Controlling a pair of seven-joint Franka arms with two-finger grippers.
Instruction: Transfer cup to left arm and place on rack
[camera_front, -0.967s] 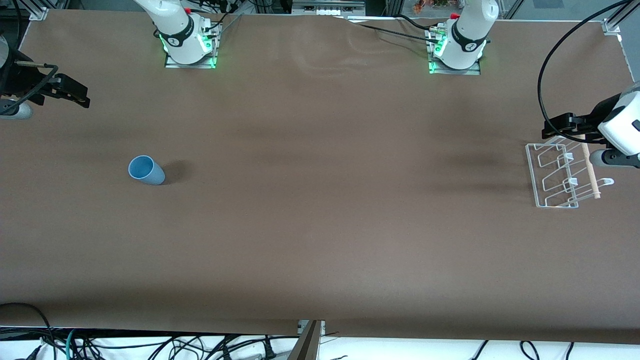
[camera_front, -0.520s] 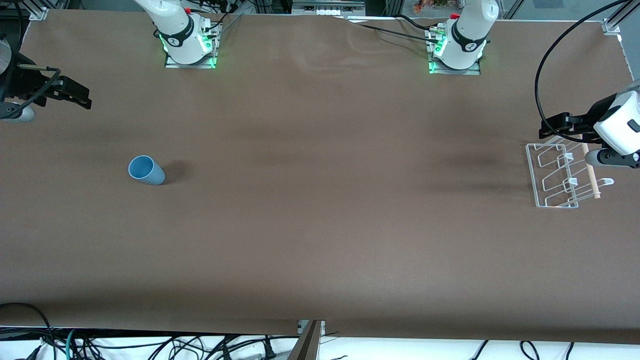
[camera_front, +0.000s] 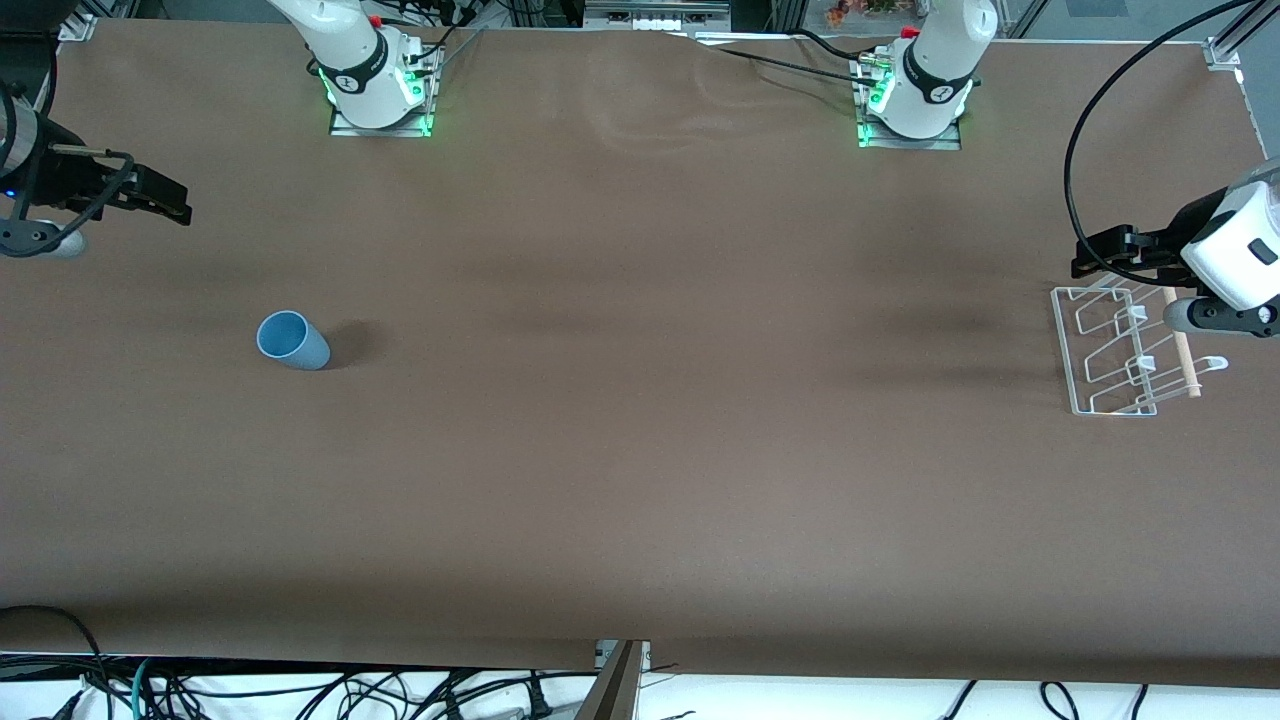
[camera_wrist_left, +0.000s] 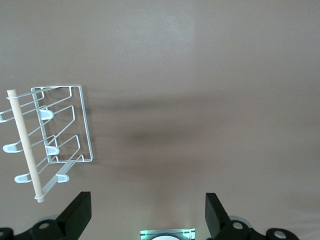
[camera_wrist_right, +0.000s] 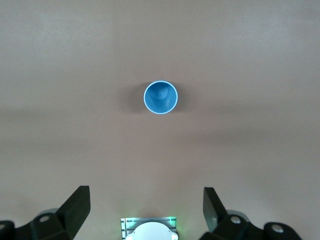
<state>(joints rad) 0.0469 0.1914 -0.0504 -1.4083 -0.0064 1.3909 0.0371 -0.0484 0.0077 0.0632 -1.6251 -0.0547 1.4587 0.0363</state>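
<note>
Claws both spread and empty: our right claw (camera_front: 170, 198) has crept along the counter's (camera_front: 640, 480) edge toward the cup (camera_front: 292, 340), while the left claw (camera_front: 1095, 258) has edged off the rack (camera_front: 1110, 350), so pickup is just starting.

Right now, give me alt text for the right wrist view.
A light-blue cup stands upright on the brown table, its open mouth facing the camera. The right gripper is above the table short of the cup, jaws open and empty.

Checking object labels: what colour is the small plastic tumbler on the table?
Light blue, plain; the small plastic tumbler shows best in the right wrist view.
</note>
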